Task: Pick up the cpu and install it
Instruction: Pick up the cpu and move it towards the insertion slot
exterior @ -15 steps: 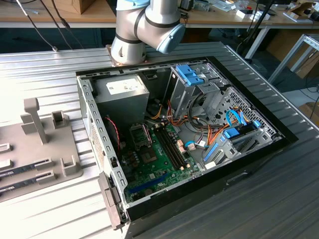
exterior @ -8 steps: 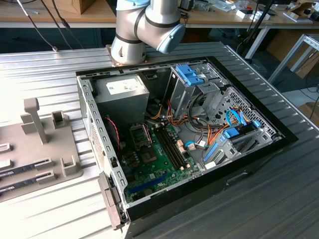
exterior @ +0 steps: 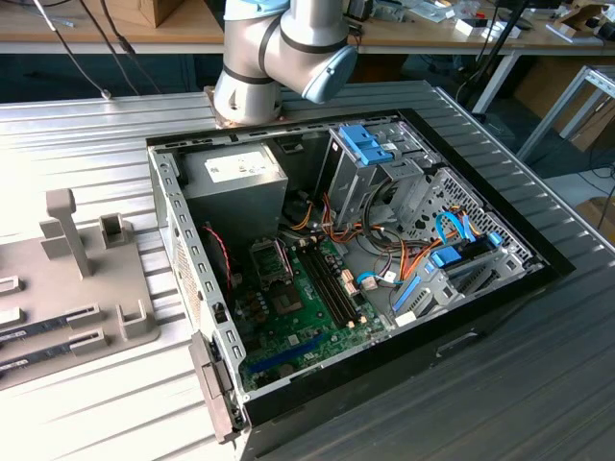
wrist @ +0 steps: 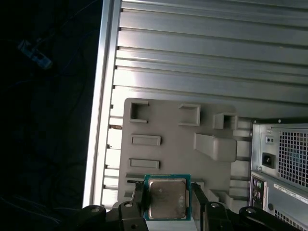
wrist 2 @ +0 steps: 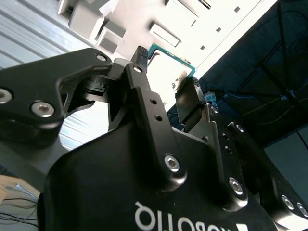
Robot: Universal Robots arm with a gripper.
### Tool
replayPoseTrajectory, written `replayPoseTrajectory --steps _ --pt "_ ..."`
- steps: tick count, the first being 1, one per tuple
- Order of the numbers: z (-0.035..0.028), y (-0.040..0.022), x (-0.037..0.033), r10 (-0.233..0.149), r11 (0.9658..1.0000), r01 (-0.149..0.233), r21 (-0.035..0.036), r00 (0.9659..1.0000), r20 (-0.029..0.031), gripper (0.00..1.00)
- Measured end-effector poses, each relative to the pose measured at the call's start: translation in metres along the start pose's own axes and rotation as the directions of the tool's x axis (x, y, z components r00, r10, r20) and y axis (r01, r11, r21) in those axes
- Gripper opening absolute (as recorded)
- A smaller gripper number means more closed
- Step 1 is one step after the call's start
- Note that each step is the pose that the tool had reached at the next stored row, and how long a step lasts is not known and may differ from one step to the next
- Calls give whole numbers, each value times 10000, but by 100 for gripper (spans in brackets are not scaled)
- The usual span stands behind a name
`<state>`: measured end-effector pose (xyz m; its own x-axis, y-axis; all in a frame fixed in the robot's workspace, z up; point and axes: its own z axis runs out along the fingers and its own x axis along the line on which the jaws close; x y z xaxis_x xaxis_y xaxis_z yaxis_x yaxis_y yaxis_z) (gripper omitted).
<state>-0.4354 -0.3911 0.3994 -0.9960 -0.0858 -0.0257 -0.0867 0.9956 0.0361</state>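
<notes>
— What stands on that ribbed metal table (exterior: 106,125)?

— An open computer case (exterior: 178,221), lying flat so that the board inside faces up. At the exterior view's left is a grey holder plate (exterior: 106,307) with slots, I think for keeping the parts in fixed places. The arm (exterior: 279,58) rises behind the case.

— And the cpu?

— The cpu (wrist: 167,198) is in the gripper (wrist: 167,206). The two fingers (wrist: 196,199) are closed only as far as the chip is wide, and they press on two opposite edges. I suppose this is why the metal top is free and the chip is level.

— Where is it exactly?

— Over the near edge of the holder plate, well apart from the case. How high above the plate, I cannot tell.

— So it is not installed?

— Not yet, in my judgement. The socket (exterior: 270,259) on the green board, just beside the long memory slots, looks empty.
</notes>
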Motion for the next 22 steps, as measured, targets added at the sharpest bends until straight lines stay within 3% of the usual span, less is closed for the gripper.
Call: replayPoseTrajectory --steps 22 --pt "2 -9 -102 1 10000 -1 0 10000 0 47"
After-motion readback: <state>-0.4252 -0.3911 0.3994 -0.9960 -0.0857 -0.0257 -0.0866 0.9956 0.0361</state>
